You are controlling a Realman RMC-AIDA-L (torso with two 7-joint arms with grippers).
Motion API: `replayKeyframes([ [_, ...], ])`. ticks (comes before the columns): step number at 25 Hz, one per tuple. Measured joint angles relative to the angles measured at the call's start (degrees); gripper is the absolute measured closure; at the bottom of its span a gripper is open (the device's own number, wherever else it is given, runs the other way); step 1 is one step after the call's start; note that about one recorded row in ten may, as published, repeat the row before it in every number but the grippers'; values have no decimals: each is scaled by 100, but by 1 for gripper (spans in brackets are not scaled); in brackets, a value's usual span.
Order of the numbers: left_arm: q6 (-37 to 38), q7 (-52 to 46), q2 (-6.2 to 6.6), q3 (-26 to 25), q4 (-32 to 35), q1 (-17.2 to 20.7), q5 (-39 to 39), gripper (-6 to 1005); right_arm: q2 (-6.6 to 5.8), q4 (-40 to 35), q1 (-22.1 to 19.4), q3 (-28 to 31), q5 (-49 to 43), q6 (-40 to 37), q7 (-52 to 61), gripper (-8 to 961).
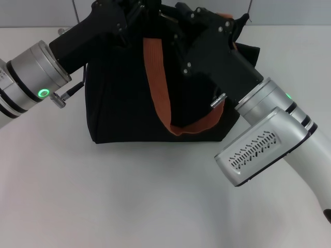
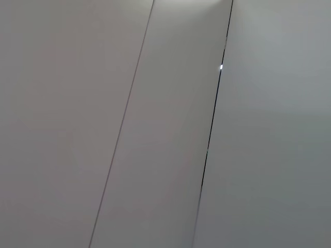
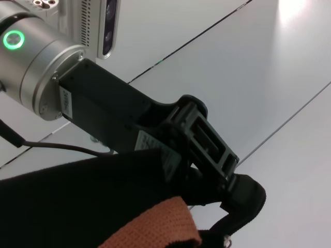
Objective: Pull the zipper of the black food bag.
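The left gripper (image 1: 135, 11) reaches in from the left over the far top edge of the black food bag (image 1: 124, 103), and the right wrist view shows its fingers (image 3: 227, 165) pressed down against the bag's black fabric, though whether they pinch anything cannot be told. The bag stands on the white table (image 1: 103, 196) with an orange strap handle (image 1: 158, 77) hanging down its front. The right gripper (image 1: 191, 15) lies across the bag's top from the right; its opening is hidden, and the zipper cannot be made out.

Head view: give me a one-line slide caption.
Both arms reach over the top of the black food bag on the white table, an orange strap handle draped down its front.
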Motion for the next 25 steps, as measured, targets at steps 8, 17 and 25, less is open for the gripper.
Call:
replayKeyframes([
  [8, 0, 4, 0, -10, 0, 10, 0, 906, 0, 0, 43, 51, -6, 140, -8, 782],
  [17, 0, 8, 0, -20, 0, 27, 0, 906, 0, 0, 50, 51, 4, 157, -11, 953],
  [25, 27, 9, 0, -18, 0, 49, 0, 906, 0, 66, 3, 259, 13, 213, -11, 952],
])
